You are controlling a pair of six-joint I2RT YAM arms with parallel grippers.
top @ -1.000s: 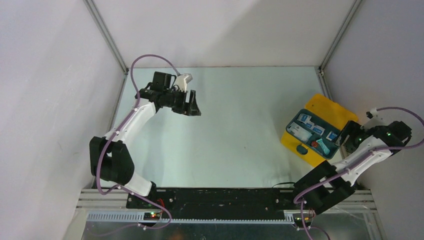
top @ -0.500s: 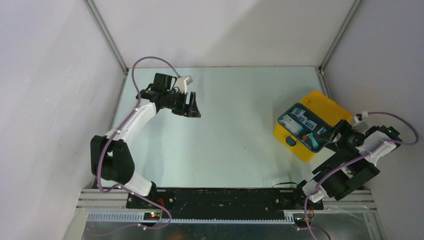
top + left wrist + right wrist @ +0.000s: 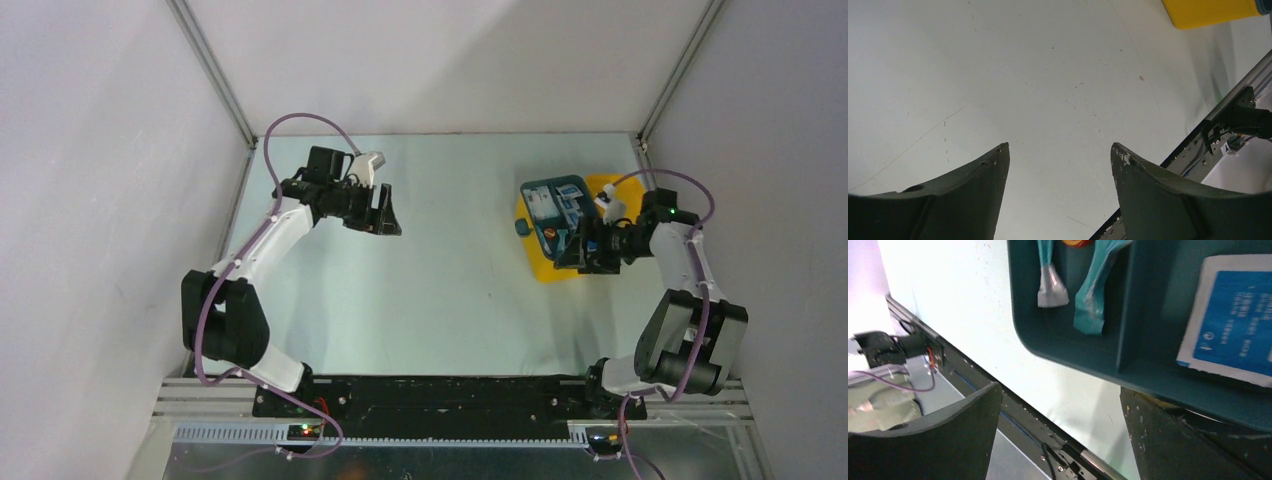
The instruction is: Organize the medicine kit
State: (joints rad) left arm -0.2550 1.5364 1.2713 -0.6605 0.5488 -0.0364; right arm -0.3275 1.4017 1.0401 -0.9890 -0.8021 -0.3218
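The middle of the tabletop (image 3: 450, 290) lies bare from the near rail (image 3: 440, 395) to the back wall (image 3: 450, 70), leaving a wide passage. The left pincer (image 3: 385, 215) hangs over the left part, jaws apart, with only bare surface between and below them. The one obstacle on the surface is the medicine kit (image 3: 542, 266), toward the far right. The right arm (image 3: 680, 250) fills the strip between it and the right wall (image 3: 780, 150), closing that side. The right pincer (image 3: 572, 243), jaws spread, crowds the kit's near edge, one finger (image 3: 1188, 440) close under the teal tray (image 3: 1073, 347). The kit's left side faces open tabletop.
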